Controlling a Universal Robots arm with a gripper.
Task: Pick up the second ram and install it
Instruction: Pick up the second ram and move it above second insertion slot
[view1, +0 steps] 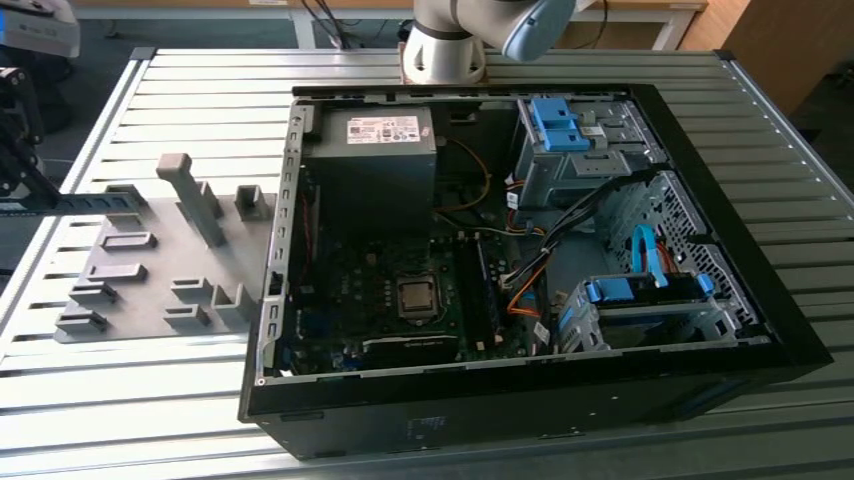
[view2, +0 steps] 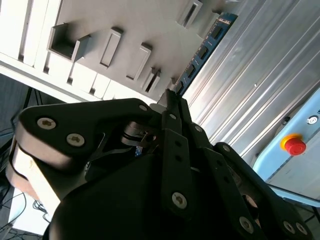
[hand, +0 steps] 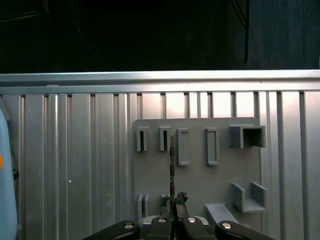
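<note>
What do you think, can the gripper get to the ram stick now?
Yes, it seems so: the gripper looks shut on the ram stick, holding it over the grey holder plate, nothing between them.

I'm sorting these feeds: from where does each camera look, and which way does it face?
Exterior view: off the arm, raised, looking down on the table, open computer case and holder plate; the arm's base shows.
First wrist view: on the wrist, looking past the gripper onto the plate; the ram stands edge-on.
Second wrist view: behind the gripper's body, looking slantwise along the ram.
Both wrist views share gripper, ram and plate.
</note>
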